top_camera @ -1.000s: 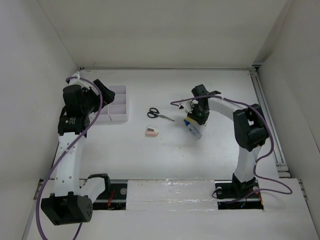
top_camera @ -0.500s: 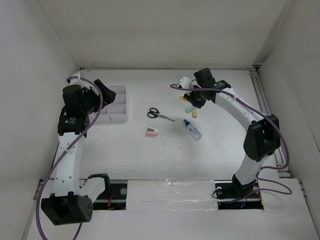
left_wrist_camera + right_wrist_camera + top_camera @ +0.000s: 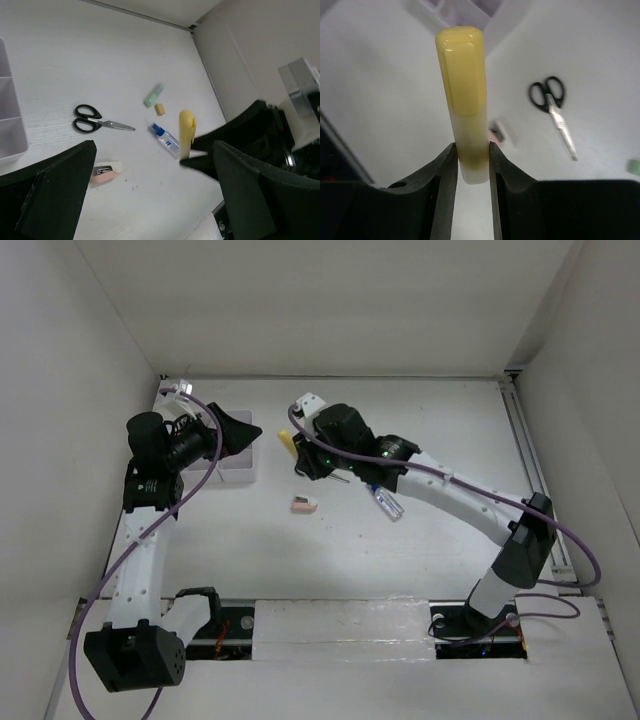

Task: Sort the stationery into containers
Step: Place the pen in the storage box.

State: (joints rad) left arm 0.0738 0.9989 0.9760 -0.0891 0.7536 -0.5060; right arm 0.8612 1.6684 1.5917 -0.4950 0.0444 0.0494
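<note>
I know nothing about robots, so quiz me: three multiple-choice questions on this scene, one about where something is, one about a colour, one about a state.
1. The eraser lies: A on a shelf; B on the table; C in a cup.
2. The highlighter in the right gripper is: A purple; B yellow; C red.
3. The left gripper is: A shut on a pen; B shut on a ruler; C open and empty.

Answers: 1 B, it rests flat on the bare white surface. 2 B, its cap and body show yellow in the right wrist view. 3 C, its jaws stand wide apart with nothing between them.
</note>
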